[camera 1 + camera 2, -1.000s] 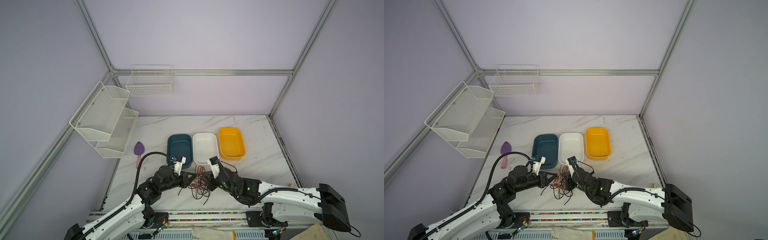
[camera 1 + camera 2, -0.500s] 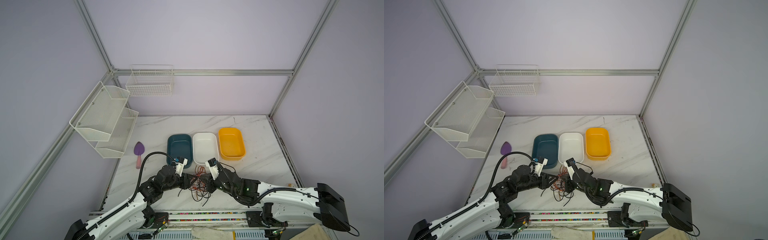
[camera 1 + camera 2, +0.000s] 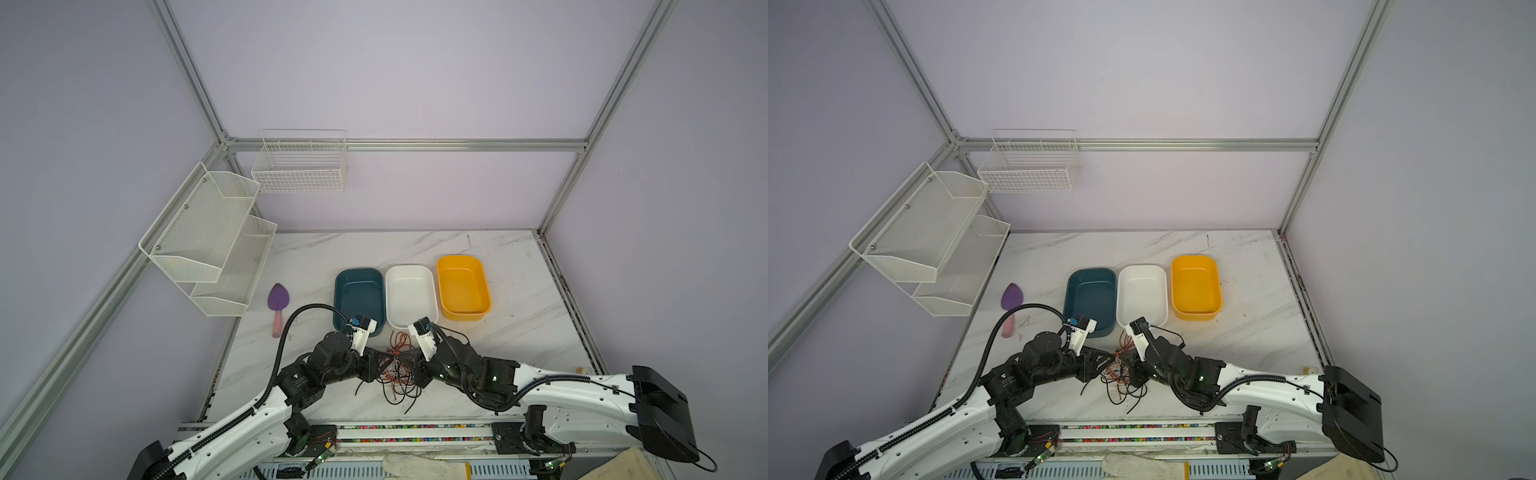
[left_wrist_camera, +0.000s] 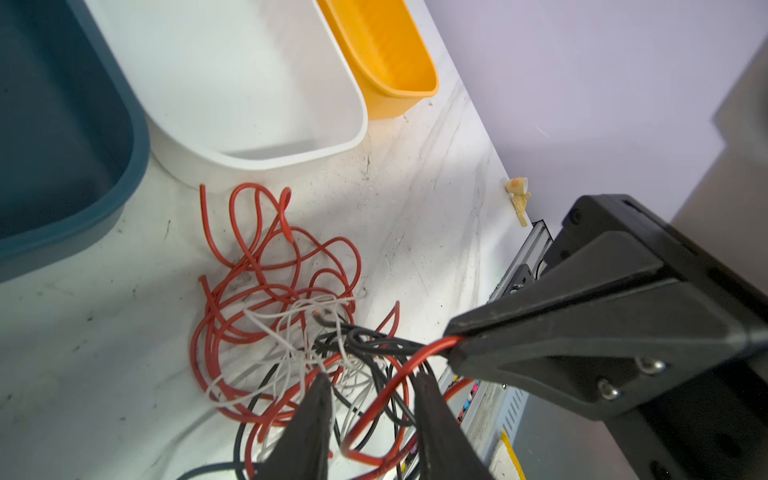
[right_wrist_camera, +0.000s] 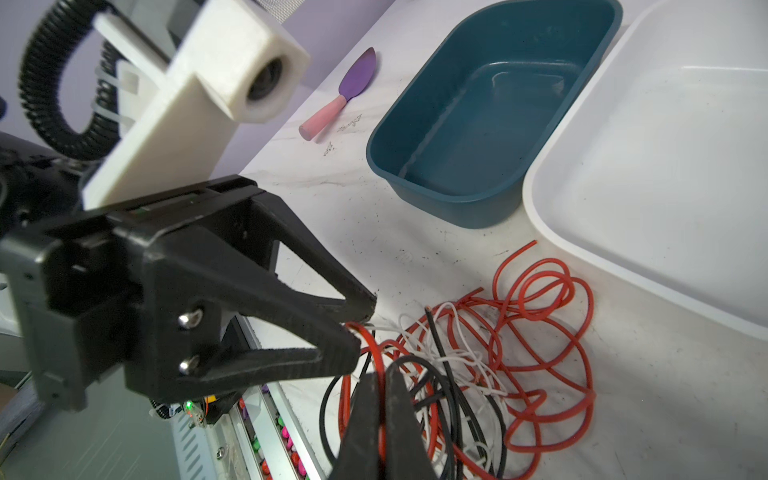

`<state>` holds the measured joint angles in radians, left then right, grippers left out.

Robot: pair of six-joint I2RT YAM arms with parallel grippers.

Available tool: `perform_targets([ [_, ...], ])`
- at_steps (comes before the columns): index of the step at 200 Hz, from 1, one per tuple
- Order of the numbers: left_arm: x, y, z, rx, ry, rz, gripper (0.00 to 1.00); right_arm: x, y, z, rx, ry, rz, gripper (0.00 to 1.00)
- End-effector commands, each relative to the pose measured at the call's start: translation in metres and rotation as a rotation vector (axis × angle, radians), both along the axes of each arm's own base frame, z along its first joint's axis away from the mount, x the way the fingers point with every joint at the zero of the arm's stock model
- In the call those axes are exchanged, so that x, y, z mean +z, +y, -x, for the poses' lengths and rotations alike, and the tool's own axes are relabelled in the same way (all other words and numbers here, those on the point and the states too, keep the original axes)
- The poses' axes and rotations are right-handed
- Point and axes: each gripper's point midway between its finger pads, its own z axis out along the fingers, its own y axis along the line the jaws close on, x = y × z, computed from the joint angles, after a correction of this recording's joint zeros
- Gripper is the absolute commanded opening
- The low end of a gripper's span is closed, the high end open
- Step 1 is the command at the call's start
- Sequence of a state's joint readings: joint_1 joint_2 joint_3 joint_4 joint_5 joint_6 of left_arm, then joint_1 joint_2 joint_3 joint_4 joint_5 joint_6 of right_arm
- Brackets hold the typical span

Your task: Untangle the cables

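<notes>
The cables lie as one tangle of red, white and black strands near the table's front edge, between the two grippers. In the left wrist view the cables spread out in front of my left gripper. It is open, and a red loop and some black strands pass between its fingers without being pinched. My right gripper is shut on a red cable at the edge of the tangle. The left gripper and the right gripper face each other tip to tip.
Three bins stand in a row just behind the tangle: teal, white, yellow. A purple trowel lies at the left. White wire shelves and a basket hang on the walls. The table's front rail runs in front of the grippers.
The right arm has edged slightly left toward the tangle. The left arm has barely shifted. The tangle lies where it was.
</notes>
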<state>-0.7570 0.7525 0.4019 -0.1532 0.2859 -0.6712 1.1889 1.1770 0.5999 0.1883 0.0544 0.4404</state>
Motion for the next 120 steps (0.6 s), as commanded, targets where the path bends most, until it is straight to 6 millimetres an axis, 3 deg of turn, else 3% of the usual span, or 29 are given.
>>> perform_targets([
  [1, 0.034, -0.012, -0.003, -0.024, -0.080, 0.097, 0.27, 0.010, 0.006, -0.003, 0.005, -0.017, -0.035, 0.00],
  [20, 0.032, -0.013, -0.002, -0.026, -0.080, 0.096, 0.19, 0.010, 0.006, -0.003, 0.003, -0.014, -0.036, 0.00],
  [43, 0.028, -0.013, -0.001, -0.032, -0.073, 0.086, 0.19, 0.010, 0.003, -0.004, -0.003, -0.016, -0.038, 0.00],
  [59, 0.023, -0.014, 0.000, -0.037, -0.060, 0.074, 0.22, 0.011, 0.001, -0.003, -0.006, -0.015, -0.042, 0.00],
  [86, 0.017, -0.016, 0.003, -0.058, -0.044, 0.058, 0.37, 0.015, -0.001, -0.003, -0.008, -0.020, -0.054, 0.00],
  [120, 0.013, -0.017, 0.006, -0.080, -0.043, 0.042, 0.37, 0.016, -0.003, -0.003, -0.011, -0.021, -0.057, 0.00],
])
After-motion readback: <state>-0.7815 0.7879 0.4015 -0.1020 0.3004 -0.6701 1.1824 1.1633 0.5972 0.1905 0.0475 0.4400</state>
